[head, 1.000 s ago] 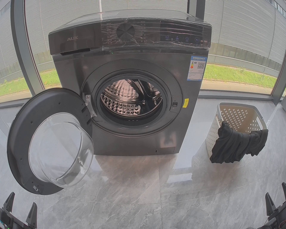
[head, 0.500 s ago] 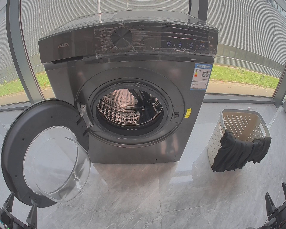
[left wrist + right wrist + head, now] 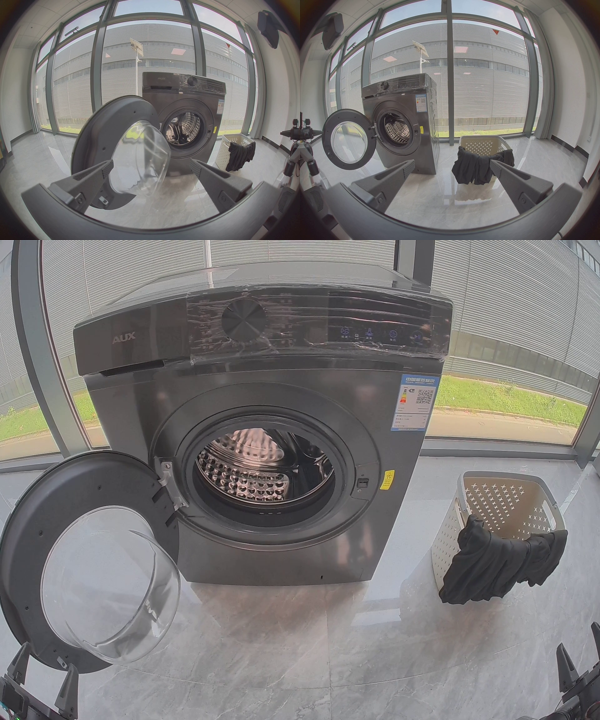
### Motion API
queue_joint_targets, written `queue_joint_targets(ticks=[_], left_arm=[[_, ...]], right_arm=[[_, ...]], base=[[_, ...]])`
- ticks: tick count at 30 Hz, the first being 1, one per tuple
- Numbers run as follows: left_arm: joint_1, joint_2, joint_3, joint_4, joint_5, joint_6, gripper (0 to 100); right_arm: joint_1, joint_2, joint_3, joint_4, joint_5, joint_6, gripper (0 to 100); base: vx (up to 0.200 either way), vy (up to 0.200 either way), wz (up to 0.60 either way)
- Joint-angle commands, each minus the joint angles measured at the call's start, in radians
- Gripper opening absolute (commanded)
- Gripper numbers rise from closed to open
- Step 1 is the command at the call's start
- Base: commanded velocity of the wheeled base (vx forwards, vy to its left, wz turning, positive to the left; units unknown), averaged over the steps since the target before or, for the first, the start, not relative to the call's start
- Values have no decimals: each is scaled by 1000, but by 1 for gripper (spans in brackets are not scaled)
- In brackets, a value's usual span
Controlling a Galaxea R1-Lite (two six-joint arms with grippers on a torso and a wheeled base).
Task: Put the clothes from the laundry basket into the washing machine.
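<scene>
A dark grey washing machine (image 3: 262, 427) stands ahead with its round door (image 3: 87, 559) swung wide to the left and the steel drum (image 3: 262, 468) exposed. To its right a cream laundry basket (image 3: 506, 502) sits on the floor with a black garment (image 3: 494, 562) draped over its front rim. My left gripper (image 3: 42, 671) is low at the near left, open and holding nothing. At the near right my right gripper (image 3: 578, 652) is open and holding nothing too, well short of the basket (image 3: 484, 145) and garment (image 3: 478, 167).
Glossy grey marble floor (image 3: 325, 646) stretches between me and the machine. The open door (image 3: 118, 147) reaches toward my left side. Tall windows with dark frames (image 3: 37, 346) stand behind the machine.
The whole head view has shifted: the machine and basket look larger and lower, so the camera moved closer. Both grippers moved along with it and stay open.
</scene>
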Motion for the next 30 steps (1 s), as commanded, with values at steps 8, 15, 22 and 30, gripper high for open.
queue_joint_targets(ticks=[8,15,22,30], left_arm=[[0,-18,16,0,2,4,100],[0,-18,16,0,3,0,100],[0,-18,16,0,3,0,100],[0,-18,16,0,3,0,100]], right_arm=[[0,-13,16,0,0,0,100],[0,-13,16,0,0,0,100],[0,-13,16,0,0,0,100],[0,-13,16,0,0,0,100]], base=[[0,-200,0],[0,-200,0],[0,-200,0],[0,-200,0]])
